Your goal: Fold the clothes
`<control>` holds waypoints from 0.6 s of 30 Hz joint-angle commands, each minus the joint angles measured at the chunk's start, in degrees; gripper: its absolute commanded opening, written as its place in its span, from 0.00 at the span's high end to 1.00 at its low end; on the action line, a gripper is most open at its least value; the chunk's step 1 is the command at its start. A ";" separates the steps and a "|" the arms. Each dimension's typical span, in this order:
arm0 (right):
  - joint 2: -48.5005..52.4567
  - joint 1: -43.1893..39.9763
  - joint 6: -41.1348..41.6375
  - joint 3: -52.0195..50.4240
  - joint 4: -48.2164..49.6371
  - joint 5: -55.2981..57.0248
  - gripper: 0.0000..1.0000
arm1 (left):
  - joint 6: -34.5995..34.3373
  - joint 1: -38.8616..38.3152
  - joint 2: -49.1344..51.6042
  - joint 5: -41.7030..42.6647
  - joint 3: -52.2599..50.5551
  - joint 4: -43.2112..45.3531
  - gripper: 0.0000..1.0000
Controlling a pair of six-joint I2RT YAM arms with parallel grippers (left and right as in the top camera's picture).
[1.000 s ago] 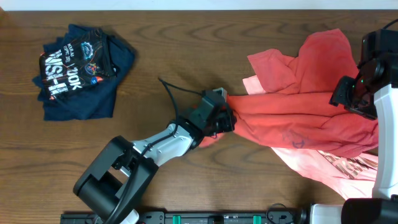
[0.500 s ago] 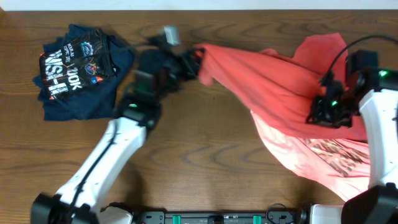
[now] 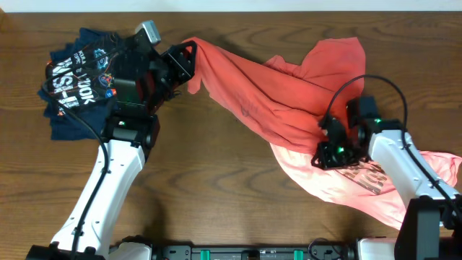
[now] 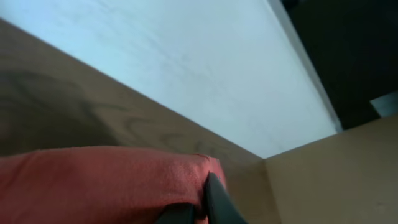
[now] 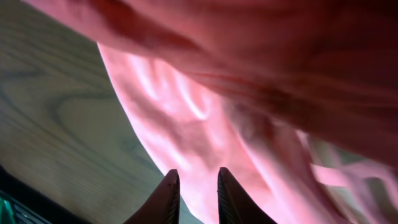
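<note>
A coral-red T-shirt (image 3: 274, 101) is stretched across the table from the far left toward the right. My left gripper (image 3: 186, 66) is shut on its left corner, lifted near the back edge. The left wrist view shows that red cloth (image 4: 93, 180) pinched in the left gripper (image 4: 202, 210). A salmon-pink T-shirt (image 3: 361, 195) with a print lies under the red one at the right. My right gripper (image 3: 321, 157) hovers where the two shirts overlap. In the right wrist view its jaws (image 5: 196, 177) stand narrowly apart over pink cloth (image 5: 186, 124), with nothing pinched.
A folded navy T-shirt (image 3: 79, 83) with white lettering lies at the back left, just beside my left gripper. Bare wooden tabletop (image 3: 231, 188) spans the middle and front. A white wall (image 4: 186, 68) runs behind the table's far edge.
My left gripper carried the red shirt's corner from the table's middle up and left toward the navy shirt. My right gripper moved from the right edge inward over the shirts, and its jaws narrowed.
</note>
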 commanded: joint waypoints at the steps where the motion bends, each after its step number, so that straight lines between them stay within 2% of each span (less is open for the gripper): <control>1: -0.13 1.88 0.68 -1.49 0.85 -2.45 0.81 | 3.98 0.96 -1.38 -0.46 0.76 -0.98 0.94; 9: 1.90 6.27 0.83 -2.29 4.00 -2.38 0.82 | 5.73 0.94 -1.38 -0.46 0.76 -1.90 0.94; 18: 10.82 6.82 4.07 -2.29 10.75 2.54 0.86 | 7.43 2.73 -1.38 -0.46 0.76 -2.08 0.94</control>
